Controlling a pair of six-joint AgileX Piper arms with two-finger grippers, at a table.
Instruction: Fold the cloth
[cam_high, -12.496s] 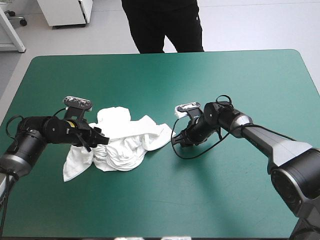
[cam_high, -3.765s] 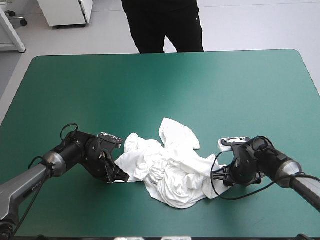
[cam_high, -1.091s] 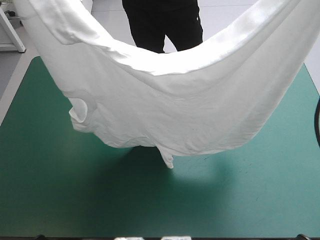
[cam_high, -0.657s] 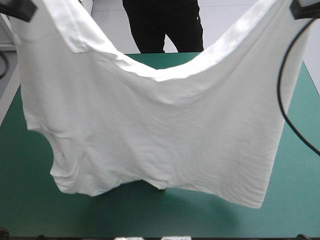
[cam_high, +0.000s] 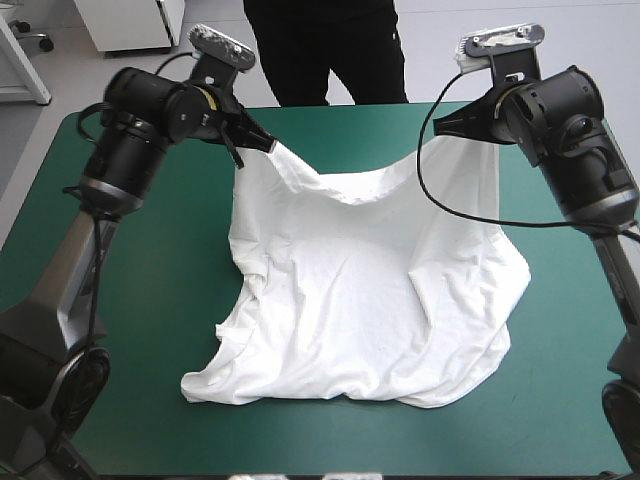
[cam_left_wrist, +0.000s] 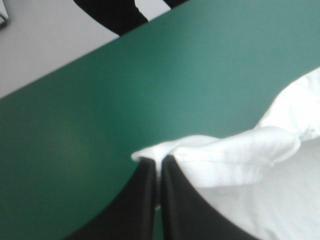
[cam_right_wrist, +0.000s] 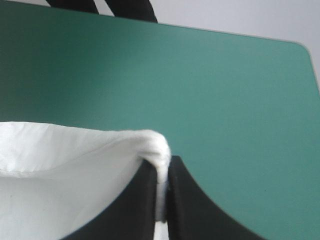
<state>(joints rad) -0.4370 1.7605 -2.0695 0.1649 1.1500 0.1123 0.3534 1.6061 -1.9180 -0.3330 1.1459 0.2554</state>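
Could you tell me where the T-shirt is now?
In the high view the T-shirt drapes onto the table, its far corners pinched by the left gripper and right gripper.

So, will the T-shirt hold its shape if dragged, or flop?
Probably floppy: the T-shirt sags between the left end effector and right end effector and wrinkles on the teal-green cover. Likely light, since two pinched corners carry its raised edge. Dragged, it may well bunch.
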